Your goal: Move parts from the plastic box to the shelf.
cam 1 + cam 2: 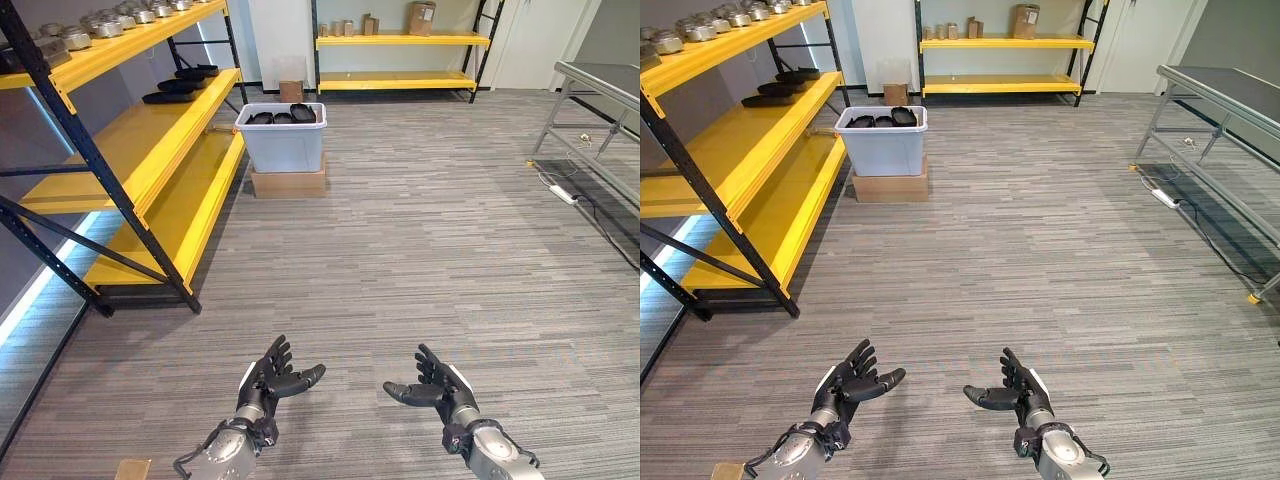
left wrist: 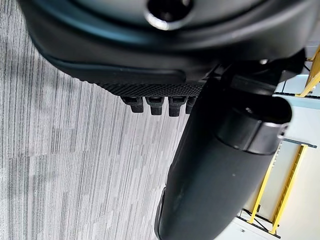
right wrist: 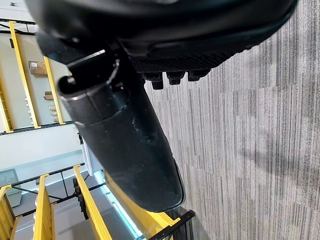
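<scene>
Presently the left hand [image 1: 272, 378] and the right hand [image 1: 432, 385] hang low in front of the robot, over bare grey carpet [image 1: 420, 250], palms turned toward each other, fingers spread and relaxed, thumbs pointing inward; neither holds anything, and both wrist views show the fingers extended with floor and yellow shelving past them. The step in hand appears to be the approach: no part has been picked up, and the plastic box [image 1: 283, 137] stands well apart from the hands, across the carpet, on a flat cardboard box [image 1: 288, 183] just beside the end of the yellow shelf [image 1: 150, 150]. The box is pale, translucent and open-topped, and several dark, flat, rounded parts [image 1: 283, 116] lie at its rim, stacked or overlapping; their exact form cannot be made out. Similar dark parts [image 1: 183, 84] already rest on the middle tier of the shelf, and metal pieces [image 1: 110, 22] line the top tier. In judgement, the next move calls for walking up to the box, then lowering a hand into it to close on one part. The middle tier has free room for placement.
</scene>
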`<state>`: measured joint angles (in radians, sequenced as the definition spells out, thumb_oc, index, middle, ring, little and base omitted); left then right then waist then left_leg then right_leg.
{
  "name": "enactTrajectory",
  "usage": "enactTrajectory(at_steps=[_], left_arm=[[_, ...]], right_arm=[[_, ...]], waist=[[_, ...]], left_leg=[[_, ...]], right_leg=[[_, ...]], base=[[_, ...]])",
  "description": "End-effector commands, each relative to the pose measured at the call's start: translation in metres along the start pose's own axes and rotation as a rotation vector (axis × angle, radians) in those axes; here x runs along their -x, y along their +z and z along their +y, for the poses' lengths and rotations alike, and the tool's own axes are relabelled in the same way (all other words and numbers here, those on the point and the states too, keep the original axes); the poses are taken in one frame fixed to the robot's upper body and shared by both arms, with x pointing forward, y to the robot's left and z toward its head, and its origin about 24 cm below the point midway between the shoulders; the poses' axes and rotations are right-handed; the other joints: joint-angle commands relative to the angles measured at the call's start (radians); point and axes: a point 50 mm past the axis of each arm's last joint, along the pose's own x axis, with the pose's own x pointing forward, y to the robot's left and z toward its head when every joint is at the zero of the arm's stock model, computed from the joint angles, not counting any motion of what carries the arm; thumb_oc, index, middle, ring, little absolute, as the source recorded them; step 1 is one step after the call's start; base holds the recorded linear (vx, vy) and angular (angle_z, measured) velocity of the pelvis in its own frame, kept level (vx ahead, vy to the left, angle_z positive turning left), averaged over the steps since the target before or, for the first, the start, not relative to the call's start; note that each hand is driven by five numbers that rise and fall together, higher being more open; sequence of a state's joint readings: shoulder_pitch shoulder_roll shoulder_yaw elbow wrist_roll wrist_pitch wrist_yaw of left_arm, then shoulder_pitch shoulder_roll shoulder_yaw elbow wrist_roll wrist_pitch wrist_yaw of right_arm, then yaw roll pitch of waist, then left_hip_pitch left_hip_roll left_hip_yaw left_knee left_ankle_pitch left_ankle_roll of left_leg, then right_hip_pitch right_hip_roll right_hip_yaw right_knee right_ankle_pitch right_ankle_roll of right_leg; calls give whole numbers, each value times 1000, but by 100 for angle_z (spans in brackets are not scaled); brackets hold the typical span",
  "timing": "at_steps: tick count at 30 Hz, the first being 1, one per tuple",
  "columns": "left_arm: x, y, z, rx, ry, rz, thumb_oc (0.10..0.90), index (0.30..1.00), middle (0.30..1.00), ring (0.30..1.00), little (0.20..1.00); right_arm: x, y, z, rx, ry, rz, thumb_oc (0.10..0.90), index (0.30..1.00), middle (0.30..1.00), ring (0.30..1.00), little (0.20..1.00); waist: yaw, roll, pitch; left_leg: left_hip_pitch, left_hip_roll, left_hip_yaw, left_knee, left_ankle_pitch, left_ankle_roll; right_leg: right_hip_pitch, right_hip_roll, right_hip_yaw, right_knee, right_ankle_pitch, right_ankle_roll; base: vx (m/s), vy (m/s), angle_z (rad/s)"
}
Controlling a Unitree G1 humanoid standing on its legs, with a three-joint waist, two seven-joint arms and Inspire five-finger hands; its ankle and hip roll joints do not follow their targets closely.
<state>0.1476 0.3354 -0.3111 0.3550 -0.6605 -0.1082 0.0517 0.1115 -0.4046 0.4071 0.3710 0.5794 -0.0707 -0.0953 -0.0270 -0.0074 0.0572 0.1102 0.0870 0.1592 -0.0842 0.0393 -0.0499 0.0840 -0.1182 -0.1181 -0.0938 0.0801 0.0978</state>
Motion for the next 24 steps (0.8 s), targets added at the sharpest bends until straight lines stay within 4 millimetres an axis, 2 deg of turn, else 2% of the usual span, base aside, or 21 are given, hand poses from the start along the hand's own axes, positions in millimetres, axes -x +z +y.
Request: enactTrajectory(at_steps=[1, 24], left_arm=[[-14, 40, -1, 3, -36, -186, 900, 1000, 1000, 1000, 1000], [-15, 37, 0, -3, -38, -177, 900, 1000, 1000, 1000, 1000]], right_arm=[[-12, 52, -1, 15, 20, -241, 900, 1000, 1000, 1000, 1000], [-12, 48, 2, 11, 33, -231, 900, 1000, 1000, 1000, 1000]], waist=[[0, -14, -17], [3, -13, -17]], left_leg=[[18, 39, -15, -3, -63, -2], [22, 37, -17, -3, -66, 1]], right_leg=[[16, -58, -24, 68, -101, 30], [19, -58, -28, 72, -106, 29]], base=[[0, 0, 0], [0, 0, 0]])
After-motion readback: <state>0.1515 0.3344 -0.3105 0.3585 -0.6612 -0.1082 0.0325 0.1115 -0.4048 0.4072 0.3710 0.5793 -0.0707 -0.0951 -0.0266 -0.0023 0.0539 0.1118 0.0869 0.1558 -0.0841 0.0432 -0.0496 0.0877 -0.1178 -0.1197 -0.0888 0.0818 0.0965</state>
